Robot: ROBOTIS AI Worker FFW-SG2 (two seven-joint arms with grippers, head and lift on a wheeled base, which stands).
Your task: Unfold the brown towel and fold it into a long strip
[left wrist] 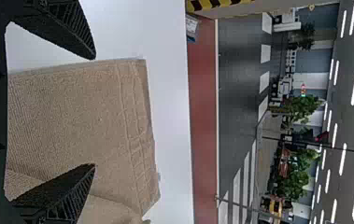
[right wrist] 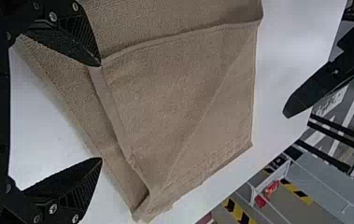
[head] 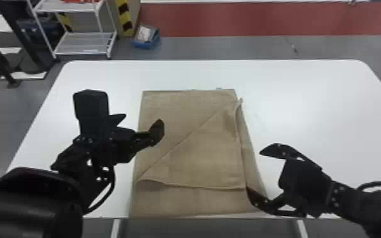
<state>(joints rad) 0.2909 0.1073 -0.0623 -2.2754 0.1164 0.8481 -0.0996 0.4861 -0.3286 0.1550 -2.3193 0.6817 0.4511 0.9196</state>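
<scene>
Brown towel (head: 167, 110) laid on surface (head: 310, 95), partly unfolded, diagonal edge across it. Left end effector (head: 142, 117), right end effector (head: 254, 170): both spread wide, nothing held. Unfolding judged in hand; top layer (head: 196, 164) to be pinched next, straightened.

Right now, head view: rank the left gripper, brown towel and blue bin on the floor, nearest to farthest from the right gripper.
From the right gripper:
1. Brown towel: immediately to its left, right by one fingertip.
2. Left gripper: farther left, over the towel's left side.
3. Blue bin: on the floor beyond the white table's far edge.
</scene>
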